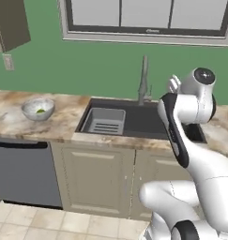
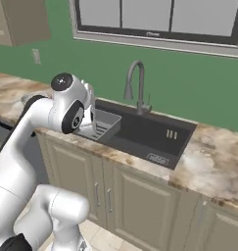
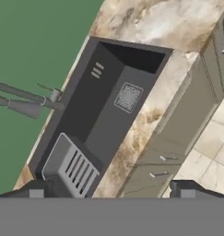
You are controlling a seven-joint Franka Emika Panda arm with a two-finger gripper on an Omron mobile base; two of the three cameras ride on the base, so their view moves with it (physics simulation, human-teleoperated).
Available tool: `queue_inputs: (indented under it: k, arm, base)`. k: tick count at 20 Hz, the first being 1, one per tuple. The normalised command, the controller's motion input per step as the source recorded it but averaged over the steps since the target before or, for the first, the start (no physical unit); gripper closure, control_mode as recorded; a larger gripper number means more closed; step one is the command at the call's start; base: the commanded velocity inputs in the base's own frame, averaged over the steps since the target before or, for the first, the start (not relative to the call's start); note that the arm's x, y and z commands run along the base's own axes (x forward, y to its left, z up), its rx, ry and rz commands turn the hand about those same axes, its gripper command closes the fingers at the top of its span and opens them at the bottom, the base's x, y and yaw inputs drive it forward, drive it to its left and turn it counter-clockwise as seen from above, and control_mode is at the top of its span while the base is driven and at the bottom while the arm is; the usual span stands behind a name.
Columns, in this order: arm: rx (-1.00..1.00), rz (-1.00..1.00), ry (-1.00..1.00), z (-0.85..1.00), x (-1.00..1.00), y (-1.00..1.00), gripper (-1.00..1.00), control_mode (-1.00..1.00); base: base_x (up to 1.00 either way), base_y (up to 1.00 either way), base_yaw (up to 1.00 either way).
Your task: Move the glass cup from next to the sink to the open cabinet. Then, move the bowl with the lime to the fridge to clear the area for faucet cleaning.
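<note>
The sink (image 1: 143, 119) is set in the marbled counter (image 1: 64, 124), and everything here lies around it. The gripper (image 3: 109, 190) hangs in front of the counter with its fingers (image 3: 36, 190) spread wide apart, grasping nothing. The rack tray (image 3: 71, 167) rests in the sink's end nearest the bowl (image 1: 38, 108). The bowl stands on the counter well apart from the sink, with the lime (image 1: 41, 111) inside it. The faucet (image 2: 135, 86) rises from the sink's back edge, against the green wall (image 2: 189, 83).
</note>
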Motion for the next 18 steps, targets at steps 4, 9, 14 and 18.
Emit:
queue_inputs:
  k: [4,9,14,18]
  arm:
    - [0.00,0.00,0.00,0.00,0.00,0.00,-1.00,1.00]
    - [0.00,0.00,0.00,0.00,0.00,0.00,-1.00,1.00]
    - [0.00,0.00,0.00,0.00,0.00,0.00,-1.00,1.00]
    - [0.00,0.00,0.00,0.00,0.00,0.00,-1.00,1.00]
  base:
    - [0.44,1.00,0.14]
    - [0.93,1.00,0.00]
    - [1.00,1.00,-0.07]
    - [0.64,0.30,0.49]
